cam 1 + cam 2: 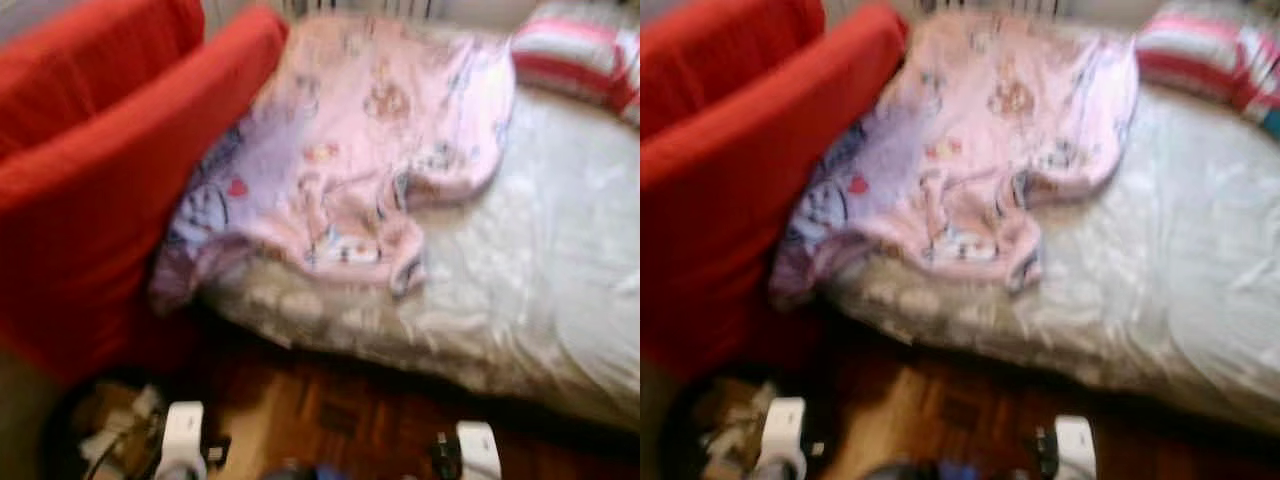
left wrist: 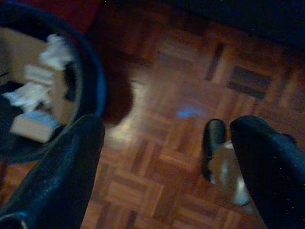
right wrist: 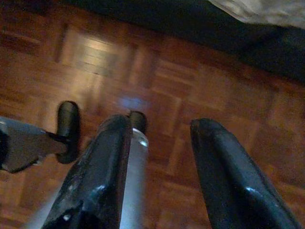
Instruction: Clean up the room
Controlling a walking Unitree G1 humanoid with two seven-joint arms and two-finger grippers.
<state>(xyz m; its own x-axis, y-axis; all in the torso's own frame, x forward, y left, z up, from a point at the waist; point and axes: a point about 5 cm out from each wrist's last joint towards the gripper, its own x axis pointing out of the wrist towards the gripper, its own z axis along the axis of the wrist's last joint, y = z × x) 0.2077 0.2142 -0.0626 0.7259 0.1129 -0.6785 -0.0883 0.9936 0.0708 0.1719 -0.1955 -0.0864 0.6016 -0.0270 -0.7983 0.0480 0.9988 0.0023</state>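
Note:
A crumpled pink cartoon-print blanket (image 1: 360, 150) lies on the bed (image 1: 540, 270), one corner hanging over the near edge beside a red armchair (image 1: 90, 170). A red-and-white striped pillow (image 1: 580, 55) sits at the bed's far right. Both arms hang low in front of me, left arm (image 1: 184, 438) and right arm (image 1: 478, 448). My left gripper (image 2: 169, 126) is open above the parquet floor (image 2: 171, 71), next to a dark bin (image 2: 97, 81). My right gripper (image 3: 161, 125) is open too, over bare floor (image 3: 200, 81), holding nothing.
The round bin (image 1: 100, 430) by the armchair's foot holds crumpled paper (image 2: 52, 52) and cardboard. A strip of wooden floor (image 1: 330, 410) runs between me and the bed. My own legs (image 3: 69, 126) show under the grippers. The head views are blurred.

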